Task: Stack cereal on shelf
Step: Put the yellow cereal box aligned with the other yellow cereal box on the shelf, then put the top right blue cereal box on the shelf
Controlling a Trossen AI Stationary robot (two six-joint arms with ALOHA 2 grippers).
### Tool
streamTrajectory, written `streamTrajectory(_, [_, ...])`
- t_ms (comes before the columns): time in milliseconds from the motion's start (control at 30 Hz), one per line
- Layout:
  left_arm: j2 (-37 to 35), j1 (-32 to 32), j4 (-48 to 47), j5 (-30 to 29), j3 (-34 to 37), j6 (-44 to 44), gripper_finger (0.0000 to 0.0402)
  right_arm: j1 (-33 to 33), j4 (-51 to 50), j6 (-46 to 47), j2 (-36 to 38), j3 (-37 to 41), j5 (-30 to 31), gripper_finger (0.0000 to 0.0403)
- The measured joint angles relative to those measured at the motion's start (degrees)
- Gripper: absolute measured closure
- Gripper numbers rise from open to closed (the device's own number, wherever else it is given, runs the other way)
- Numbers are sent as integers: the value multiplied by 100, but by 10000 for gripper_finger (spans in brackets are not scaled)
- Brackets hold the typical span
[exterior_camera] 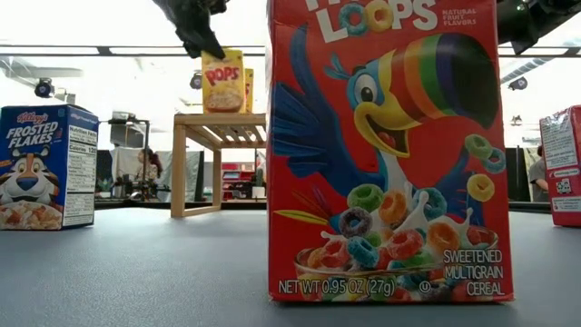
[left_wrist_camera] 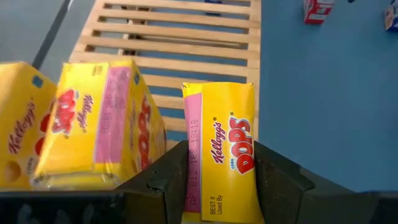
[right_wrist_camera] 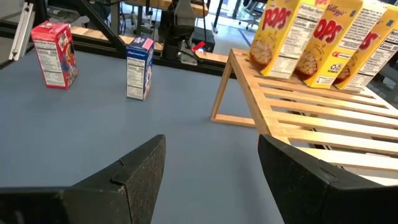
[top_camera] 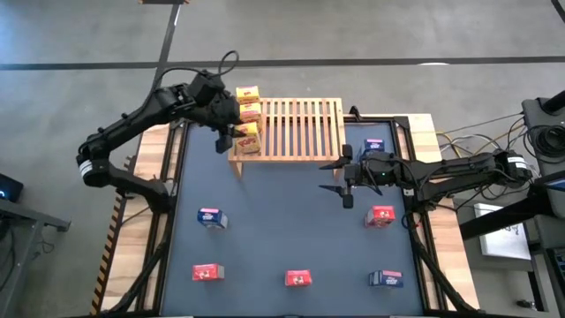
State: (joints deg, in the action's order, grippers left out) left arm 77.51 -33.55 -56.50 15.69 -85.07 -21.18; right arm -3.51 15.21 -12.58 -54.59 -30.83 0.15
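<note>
The cereal is split: three yellow boxes stand on the left end of the shelf (top_camera: 291, 129), and the nearest one, the third yellow box (left_wrist_camera: 221, 155), sits between the fingers of the left gripper (left_wrist_camera: 217, 180), which is clenched on its sides at the front corner of the rack. The other two yellow boxes (top_camera: 249, 102) stand just beside it in a row along the same end. It seems the step in hand is placing this third box; the next move calls for letting it go without tipping it, then lifting clear. The right gripper (right_wrist_camera: 211, 180) hangs with its fingers apart and empty over the table near the shelf's right end, close to a blue box (top_camera: 372, 146) and a red box (top_camera: 380, 216). The remaining red and blue boxes stand well apart on the tabletop (top_camera: 282, 221).
</note>
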Motion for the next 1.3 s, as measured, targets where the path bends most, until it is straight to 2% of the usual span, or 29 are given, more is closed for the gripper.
streamTrajectory(300, [289, -1, -115, -14, -364, -181, 258, 0, -3, 17, 0, 37, 1, 158])
streamTrajectory(633, [350, 12, -229, -16, -427, -191, 210, 0, -1, 15, 0, 79, 3, 158])
streamTrajectory(967, [-9, 14, -364, -81, -427, -90, 191, -7, 1, -4, 0, 74, 251, 158])
streamTrajectory(1133, [-455, 14, -494, -497, -427, -193, 188, -7, 0, -49, 0, 74, 296, 158])
streamTrajectory(1300, [-1064, 14, -505, -517, -422, 38, 188, -7, -1, -94, 2, 74, 379, 158])
